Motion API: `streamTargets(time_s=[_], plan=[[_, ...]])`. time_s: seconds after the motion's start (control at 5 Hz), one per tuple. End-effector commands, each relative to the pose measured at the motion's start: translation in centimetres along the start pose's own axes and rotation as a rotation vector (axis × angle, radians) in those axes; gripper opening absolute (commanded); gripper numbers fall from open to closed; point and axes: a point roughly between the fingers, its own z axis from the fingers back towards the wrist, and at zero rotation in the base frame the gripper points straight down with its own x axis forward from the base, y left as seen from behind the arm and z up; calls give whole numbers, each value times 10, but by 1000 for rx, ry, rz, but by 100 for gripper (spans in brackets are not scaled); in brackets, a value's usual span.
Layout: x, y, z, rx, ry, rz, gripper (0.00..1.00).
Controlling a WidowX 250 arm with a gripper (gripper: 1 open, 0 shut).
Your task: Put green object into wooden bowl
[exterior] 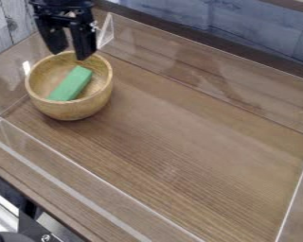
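The green object (73, 83), a small flat bright green block, lies inside the wooden bowl (46, 102), leaning toward its middle. The round tan bowl rests at the left of the wooden tabletop. My black gripper (65, 45) hangs above the bowl's far rim, fingers pointing down and spread apart. It is open with nothing between the fingers, and clear of both the block and the bowl.
Low transparent walls (141, 194) enclose the wooden table surface (192, 132) on all sides. A grey panelled wall (242, 24) stands behind. Dark hardware (27, 232) shows beneath the front left edge.
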Motion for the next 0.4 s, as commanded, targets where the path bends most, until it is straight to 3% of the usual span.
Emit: streamTargets(time_s=[0.0, 0.2], plan=[[6, 4, 35, 49, -90, -39, 100], [14, -6, 49, 48, -99, -21, 100]])
